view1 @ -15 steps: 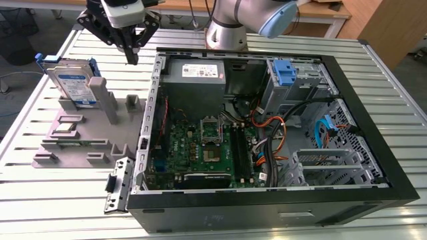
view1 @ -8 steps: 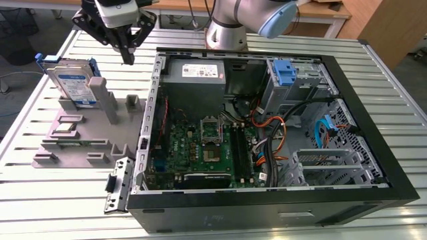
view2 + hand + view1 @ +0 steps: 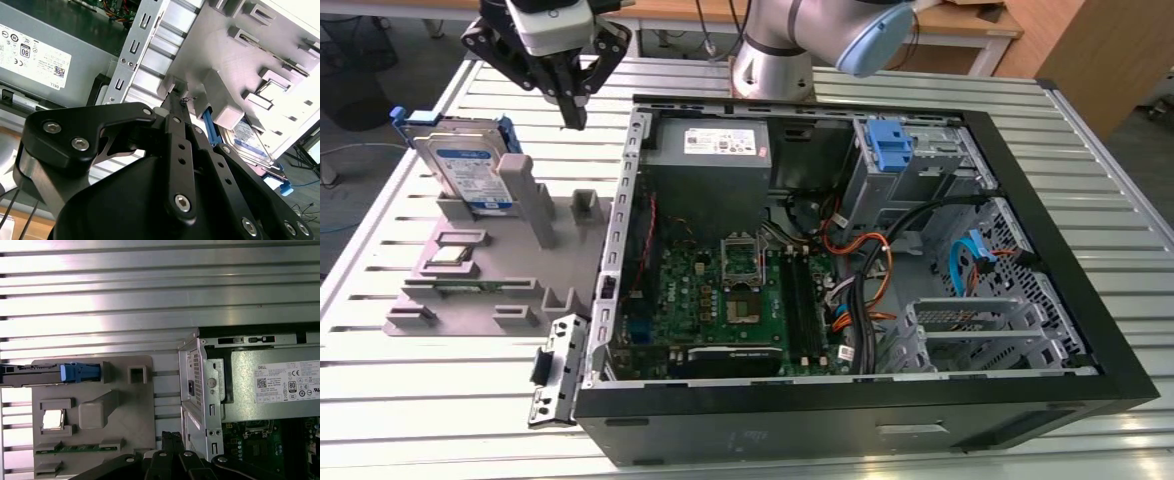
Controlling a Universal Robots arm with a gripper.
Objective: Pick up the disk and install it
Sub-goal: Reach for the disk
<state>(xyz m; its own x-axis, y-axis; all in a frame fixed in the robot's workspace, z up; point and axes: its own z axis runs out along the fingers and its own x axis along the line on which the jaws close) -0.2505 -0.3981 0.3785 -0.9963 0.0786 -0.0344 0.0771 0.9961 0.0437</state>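
The disk [image 3: 464, 172] is a silver hard drive with a blue-and-white label and blue side rails. It stands on edge in a slot of the grey holder [image 3: 520, 255] at the exterior view's left. My gripper [image 3: 572, 118] hangs above the table between the holder and the computer case, to the exterior view's right of the disk and apart from it. Its black fingers are shut together with nothing between them. In the second wrist view the gripper [image 3: 177, 100] points toward the holder, with the disk [image 3: 250, 140] off to one side. The first wrist view shows the disk [image 3: 35, 376] edge-on.
The open computer case [image 3: 854, 400] lies on a slatted metal table [image 3: 440, 400]. A grey power-supply box [image 3: 707, 150] sits in the case's far corner, and a blue latch [image 3: 891, 150] marks the drive bay. A square processor chip [image 3: 450, 255] rests in the holder.
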